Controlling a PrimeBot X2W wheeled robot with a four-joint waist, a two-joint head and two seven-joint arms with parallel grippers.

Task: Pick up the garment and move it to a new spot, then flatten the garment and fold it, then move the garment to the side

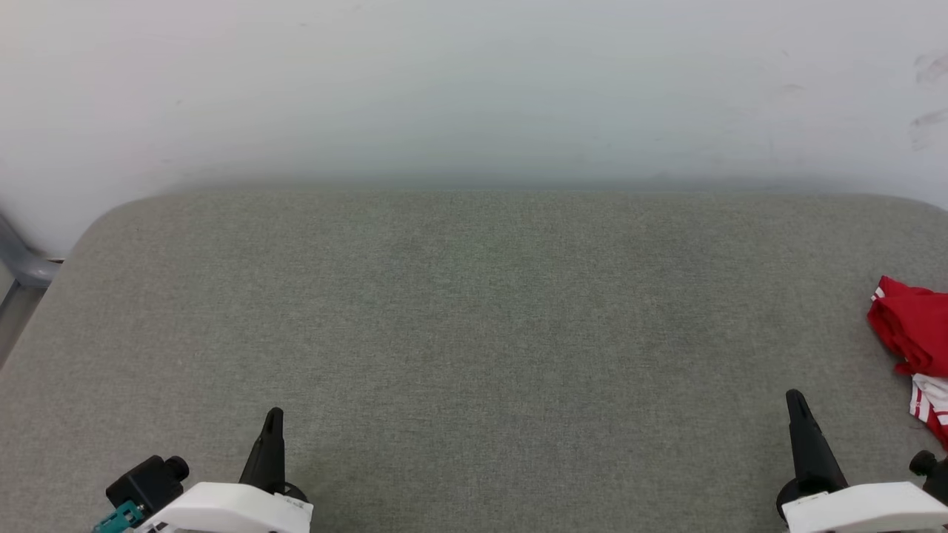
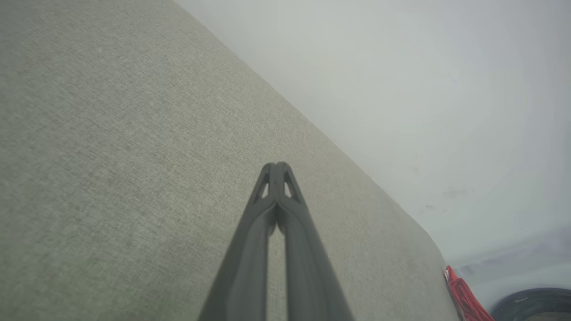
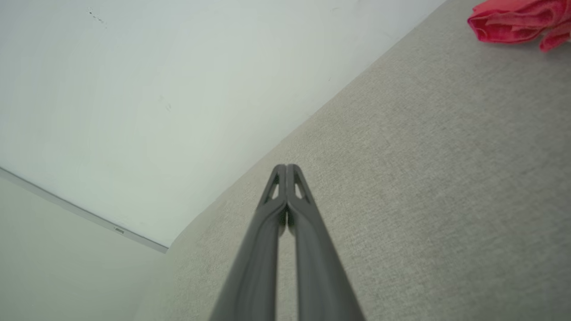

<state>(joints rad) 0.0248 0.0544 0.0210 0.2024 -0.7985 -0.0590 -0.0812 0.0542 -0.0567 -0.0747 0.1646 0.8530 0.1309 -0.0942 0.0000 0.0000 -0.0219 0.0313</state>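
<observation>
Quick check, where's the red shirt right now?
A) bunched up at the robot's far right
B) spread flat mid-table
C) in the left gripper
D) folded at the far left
A: the garment lies crumpled at the right edge of the grey surface, off to the right of the right gripper, which is shut and not touching it.

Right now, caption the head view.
Left pincer and right pincer shut above grey fabric surface; crumpled red shirt at right edge.
</observation>
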